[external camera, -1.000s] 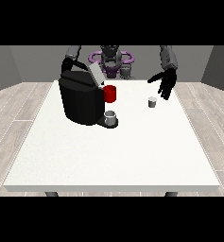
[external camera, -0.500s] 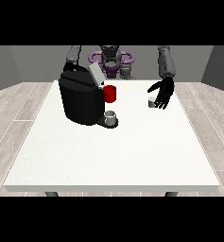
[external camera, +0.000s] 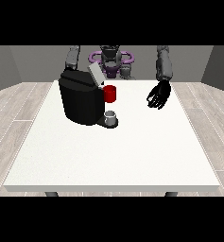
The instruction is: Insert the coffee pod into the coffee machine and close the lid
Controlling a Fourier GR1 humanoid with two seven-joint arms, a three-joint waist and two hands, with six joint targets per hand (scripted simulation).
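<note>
You see the black coffee machine [external camera: 81,101] standing on the white table [external camera: 113,151] with its grey lid [external camera: 95,74] tilted up, a red part [external camera: 110,93] at its front and a small grey cup [external camera: 110,116] on its drip tray just below. To the right of the coffee machine, well apart from it, the hand at the view's right [external camera: 159,96] hangs over the table with fingers curled; you cannot tell whether the coffee pod sits inside them. The other hand is hidden behind the coffee machine.
</note>
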